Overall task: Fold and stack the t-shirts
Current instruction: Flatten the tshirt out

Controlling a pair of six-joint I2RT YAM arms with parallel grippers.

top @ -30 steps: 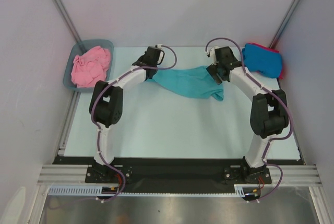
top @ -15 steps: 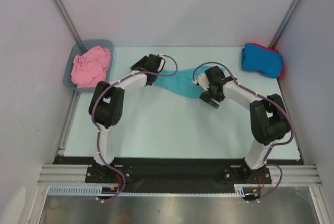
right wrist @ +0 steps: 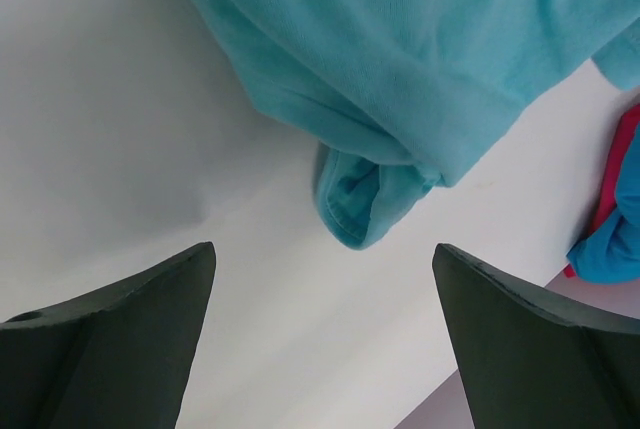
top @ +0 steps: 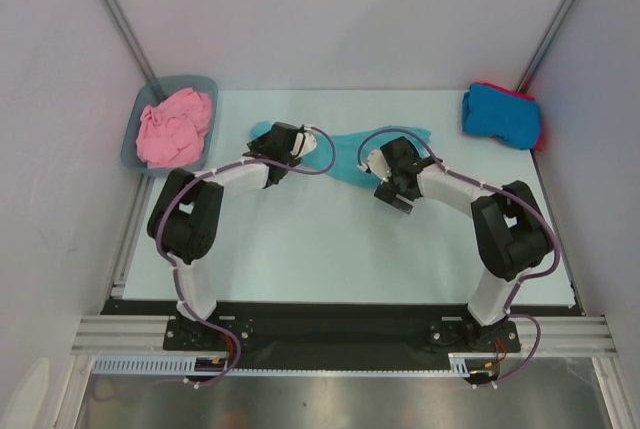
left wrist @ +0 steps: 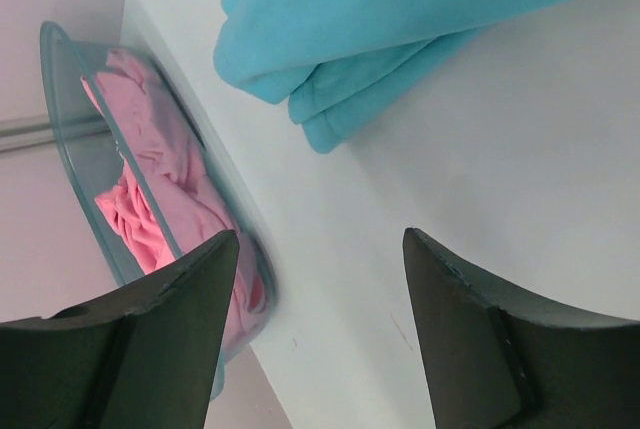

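Left wrist: pincer (left wrist: 318, 241) agape near teal t-shirt (left wrist: 400, 9)

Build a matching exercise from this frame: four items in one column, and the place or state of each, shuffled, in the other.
Column one:
1. teal t-shirt
2. pink t-shirt
3. bright blue t-shirt
4. left gripper

Column two:
A. bunched up in the tub at the far left
B. lying on the red t-shirt at the far right corner
C. open, nothing between its fingers
D. lying loose on the table, around the middle of its far half

Pairs: 1-D, 2-A, 3-B, 4-C
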